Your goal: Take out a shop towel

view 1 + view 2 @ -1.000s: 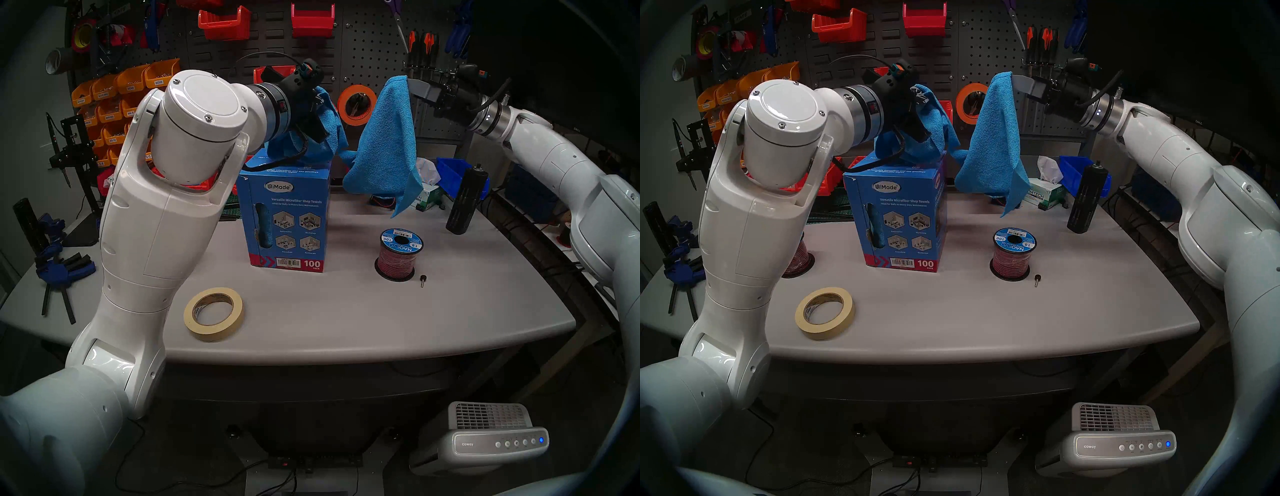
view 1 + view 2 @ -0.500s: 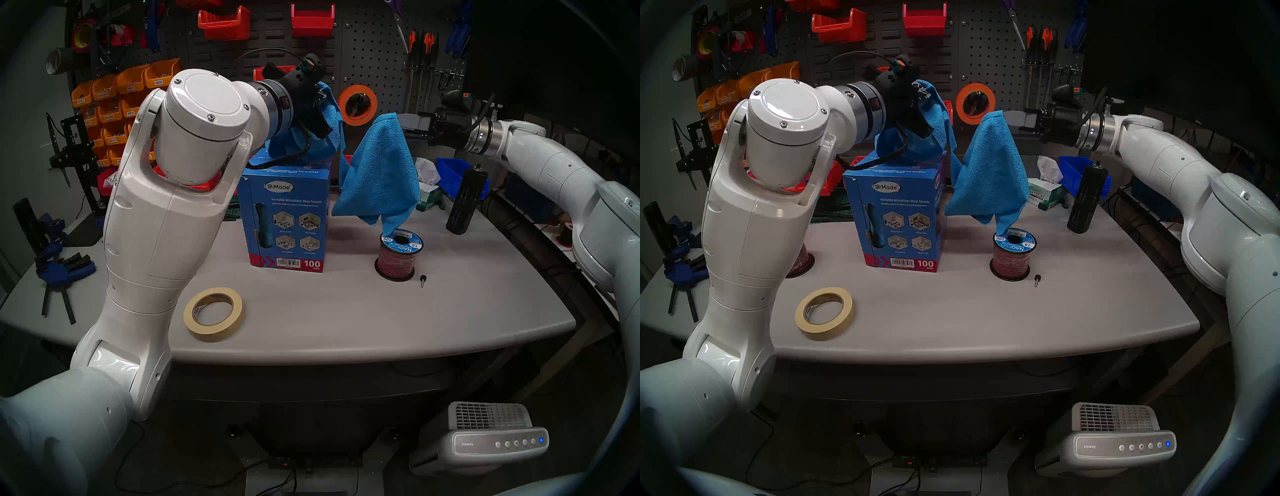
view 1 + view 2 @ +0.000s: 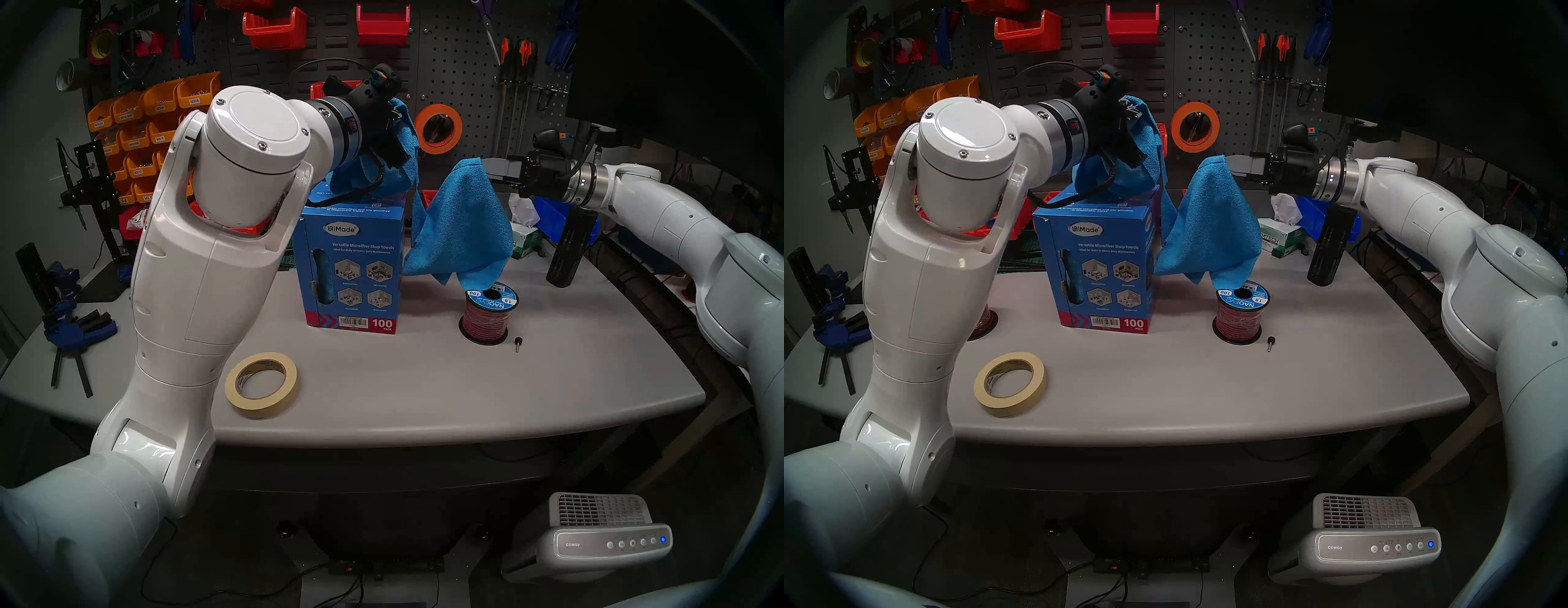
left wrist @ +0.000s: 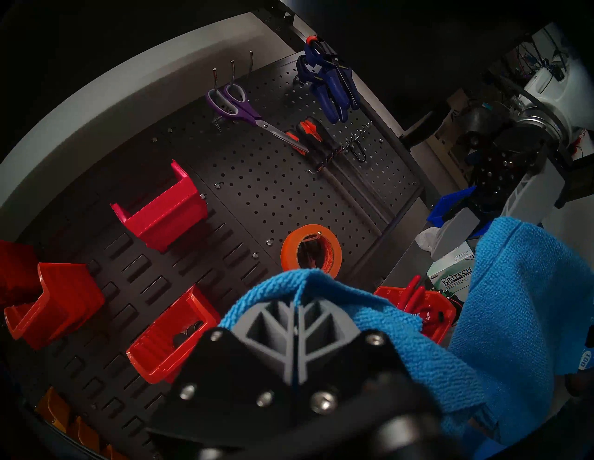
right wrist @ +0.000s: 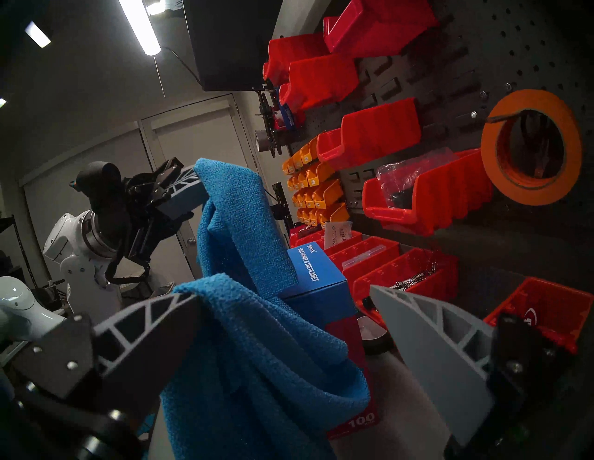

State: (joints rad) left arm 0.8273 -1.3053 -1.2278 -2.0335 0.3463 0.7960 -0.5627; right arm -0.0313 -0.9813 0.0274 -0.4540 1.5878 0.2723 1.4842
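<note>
Blue shop towel (image 3: 460, 225) hangs beside the carton (image 3: 354, 271), draped on our open right end effector (image 5: 289, 327); our left end effector (image 4: 297, 316) pinches another fold. We judge separation underway; next, free it

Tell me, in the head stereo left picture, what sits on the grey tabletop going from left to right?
Masking tape roll → blue carton → wire spool → small black knob → black cylinder.

The right gripper (image 3: 488, 167) has lowered the shop towel (image 3: 462, 225) toward the wire spool (image 3: 488, 312)
</note>
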